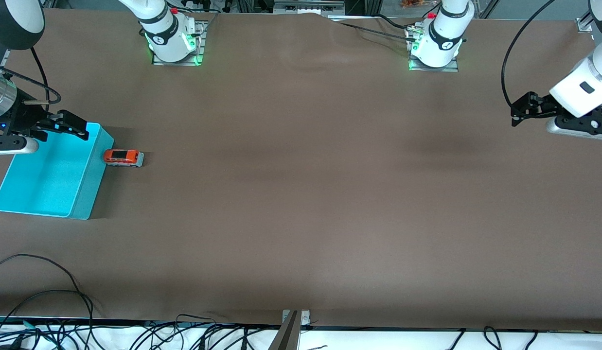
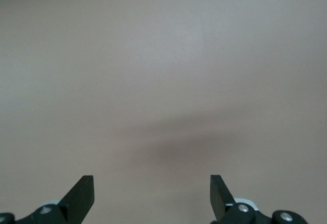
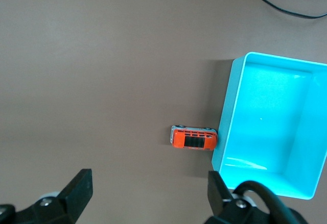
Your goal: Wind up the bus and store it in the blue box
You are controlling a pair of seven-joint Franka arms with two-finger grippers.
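Note:
The bus [image 1: 123, 157], a tiny orange-red van with a dark roof, stands on its wheels on the brown table. One end rests against the outer wall of the blue box [image 1: 89, 180], on the side toward the left arm's end. The bin holds nothing. In the right wrist view the bus [image 3: 193, 139] sits beside the box [image 3: 271, 132]. My right gripper [image 1: 62, 130] hangs open over the box's corner farthest from the front camera, with nothing between its fingers [image 3: 150, 188]. My left gripper [image 1: 517, 116] waits open over bare table at the left arm's end [image 2: 152, 193].
Both arm bases [image 1: 172, 41] [image 1: 434, 46] stand along the table edge farthest from the front camera. Loose black cables [image 1: 48, 301] trail over the near edge at the right arm's end. A small metal bracket [image 1: 296, 318] sits at the middle of that edge.

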